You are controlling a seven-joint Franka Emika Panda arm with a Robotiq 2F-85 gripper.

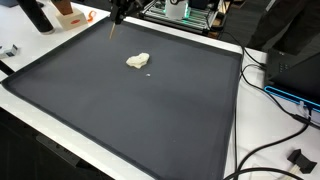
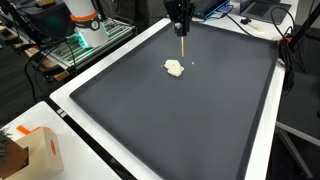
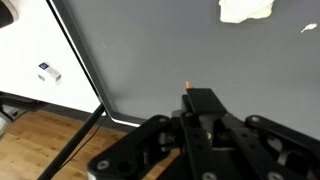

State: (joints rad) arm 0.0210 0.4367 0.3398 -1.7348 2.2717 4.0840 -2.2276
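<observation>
Inspection record, taken from my own position over the work surface.

Surface: a large dark mat [image 2: 170, 125] with a raised edge covered most of a white table [image 2: 68, 112]. It showed in both exterior views.

Gripper: my gripper [image 2: 181, 28] hung above the far part of the mat. The jaws were closed tight on a thin stick [image 2: 184, 48], with no gap visible between them in the wrist view.

Lump: a pale cream lump [image 2: 174, 68] lay flat on the mat in its far part. It was irregular in outline, soft-looking and matt, with one lobed end. It was not in contact with me. In an exterior view the lump [image 1: 138, 61] sat on the mat well below and a little aside of the gripper [image 1: 117, 20]. In the wrist view it appeared at the top edge [image 3: 246, 9], clearly ahead of the fingers.

Stick: slender and straight, light tan to orange. It pointed down from the jaws, and its tip [image 3: 187, 88] stood clear of the lump. The tip did not touch the mat.

Speck: a tiny white speck [image 1: 150, 72] lay just beside the lump.
</observation>
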